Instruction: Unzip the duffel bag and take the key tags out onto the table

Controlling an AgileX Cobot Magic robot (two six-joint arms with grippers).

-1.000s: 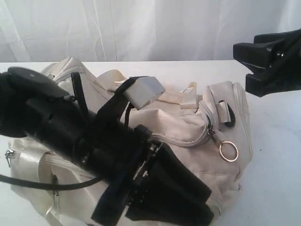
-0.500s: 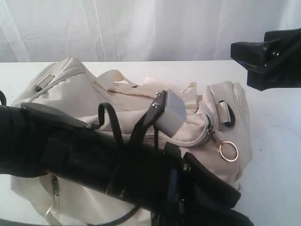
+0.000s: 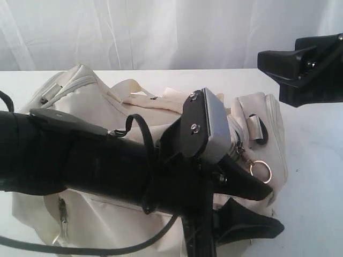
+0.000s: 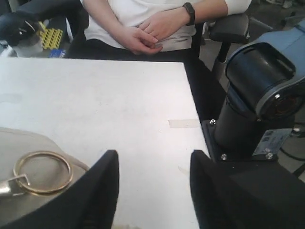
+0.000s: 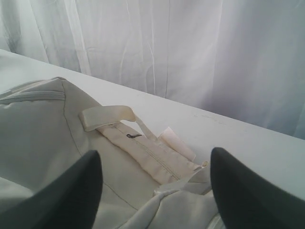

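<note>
Left hand [image 4: 152, 181] swung across the zipped-looking duffel bag [image 3: 91, 101] lying mid-surface [image 3: 316, 176], now open and empty beside the zipper ring [image 4: 43, 171]; right hand [image 5: 155, 160] just widened, empty, above the bag; key tags unseen, unzipping pending.

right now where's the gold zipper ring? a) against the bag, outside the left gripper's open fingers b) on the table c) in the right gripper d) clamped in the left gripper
a: the gold ring rests on the duffel bag beside the left gripper, its fingers open and empty.
</note>
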